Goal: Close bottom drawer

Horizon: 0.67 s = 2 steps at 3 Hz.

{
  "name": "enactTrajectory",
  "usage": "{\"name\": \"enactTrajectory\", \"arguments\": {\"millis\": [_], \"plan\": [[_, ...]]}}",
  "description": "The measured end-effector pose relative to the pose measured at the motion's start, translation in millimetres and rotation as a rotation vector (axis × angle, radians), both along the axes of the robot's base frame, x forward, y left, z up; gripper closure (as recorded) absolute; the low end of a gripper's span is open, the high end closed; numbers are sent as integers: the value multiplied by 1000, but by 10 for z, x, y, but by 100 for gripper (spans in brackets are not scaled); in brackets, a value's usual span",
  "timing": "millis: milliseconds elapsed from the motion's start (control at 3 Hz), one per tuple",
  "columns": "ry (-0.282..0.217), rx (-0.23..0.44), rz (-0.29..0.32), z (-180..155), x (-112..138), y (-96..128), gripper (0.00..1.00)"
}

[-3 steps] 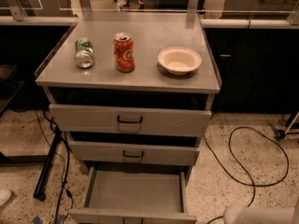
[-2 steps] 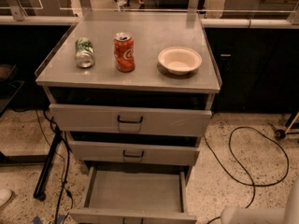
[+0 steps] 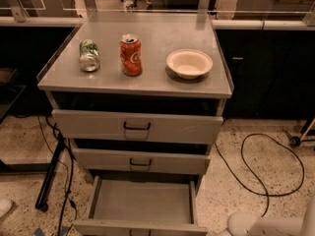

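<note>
Start from the gripper: you cannot see it. All that shows of the robot is a pale rounded piece of the arm (image 3: 263, 225) in the lower right corner, low by the floor. It is probably an arm link rather than the gripper, so the gripper most likely sits just past that edge of the view. You cannot tell whether it is open or closed.

From there, the bottom drawer (image 3: 142, 200) lies to the left of the arm piece and apart from it, with nothing touching it. It stands pulled well out of the cabinet, its shallow grey tray bare and open to you, and its front panel lies along the bottom edge of the view. The handle is cut off there.

The relation your move depends on is this: the drawer front's long axis runs left to right, and it faces you. The slide runs straight away from you, back under the middle drawer (image 3: 140, 161). In my judgement you must bring the gripper leftward to the centre of that front, then push squarely inward. An off-centre push could rack the drawer on its slides.

The top drawer (image 3: 138, 127) also stands slightly proud. Leave it and the middle drawer alone.
</note>
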<state>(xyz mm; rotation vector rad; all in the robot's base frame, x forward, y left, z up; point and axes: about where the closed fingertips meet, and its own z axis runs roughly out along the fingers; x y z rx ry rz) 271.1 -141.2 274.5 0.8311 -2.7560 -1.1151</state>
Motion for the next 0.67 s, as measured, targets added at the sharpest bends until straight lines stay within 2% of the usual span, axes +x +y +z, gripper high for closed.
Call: {"name": "enactTrajectory", "arguments": {"millis": [333,667], "plan": [[0,1,0,-3,3,5,100],[3,-14,-36,-204,15,54,100]]}}
